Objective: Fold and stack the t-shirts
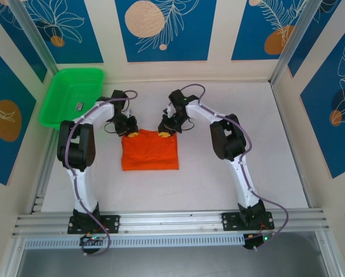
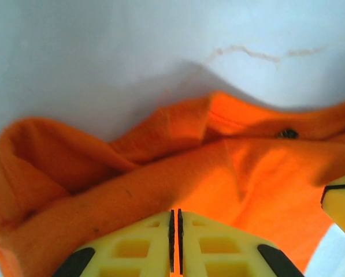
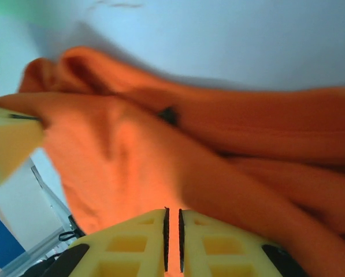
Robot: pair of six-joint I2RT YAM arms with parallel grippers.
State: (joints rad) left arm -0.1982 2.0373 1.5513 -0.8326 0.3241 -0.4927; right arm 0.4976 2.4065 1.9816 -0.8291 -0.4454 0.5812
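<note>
DESK: Where is the garment, and who has hold of it?

PHOTOGRAPHER: The orange t-shirt point(image 1: 149, 153) lies as a rough rectangle at the middle of the white table point(image 1: 218, 173), between the two arms. Both grippers meet it along its far edge. The left gripper point(image 1: 130, 133) is by the far left corner, and the right gripper point(image 1: 164, 133) is near the far right corner.

DESK: How do the arms stand?

PHOTOGRAPHER: Each rises from its base at the near edge with the elbow bowed outward. The forearm is angled inward over the table and the wrist is bent down to the cloth. Together they form a mirrored arch above the t-shirt.

DESK: Fingers spread or closed?

PHOTOGRAPHER: Closed on cloth at the left, slightly apart at the right. From the left wrist, the left gripper point(image 2: 175, 225) has its yellow fingers pressed together with a thin strip of orange in the slit. The t-shirt point(image 2: 132, 184) is bunched in folds beyond, with a small dark neck label point(image 2: 286, 134) among them. From the right wrist, the right gripper point(image 3: 172, 231) has its fingers slightly apart at the t-shirt point(image 3: 132, 150).

DESK: Anything else on the table?

PHOTOGRAPHER: A green tray point(image 1: 52, 107) sits at the far left, well apart from the t-shirt. It holds a small item too tiny to identify.
</note>
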